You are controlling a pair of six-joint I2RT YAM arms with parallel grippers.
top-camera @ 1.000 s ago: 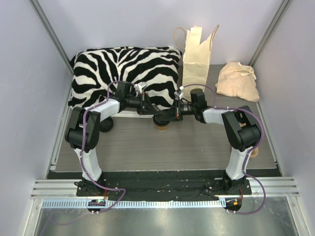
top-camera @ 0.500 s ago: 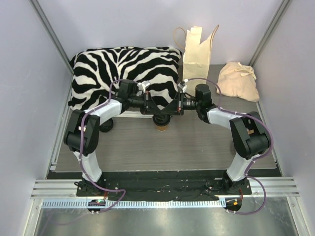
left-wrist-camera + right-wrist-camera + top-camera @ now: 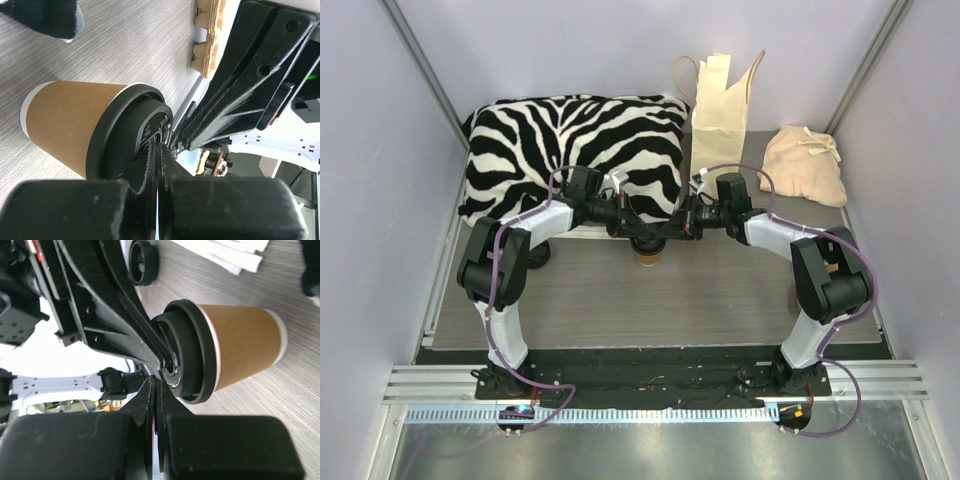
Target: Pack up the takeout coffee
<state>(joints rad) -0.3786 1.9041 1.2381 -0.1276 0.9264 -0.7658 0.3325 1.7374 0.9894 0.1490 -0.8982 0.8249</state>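
the takeout coffee (image 3: 648, 259) is seen upright on the worktop (image 3: 740, 300), just in front of the zebra cushion (image 3: 570, 140), with a black lid (image 3: 107, 145) fitted. the left end effector (image 3: 636, 227) and right end effector (image 3: 672, 229) are each closed, fingers together on nothing, their tips brought from opposite sides onto the lid's top.

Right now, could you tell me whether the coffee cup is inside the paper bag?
No, the cup stands on the table, apart from the bag.
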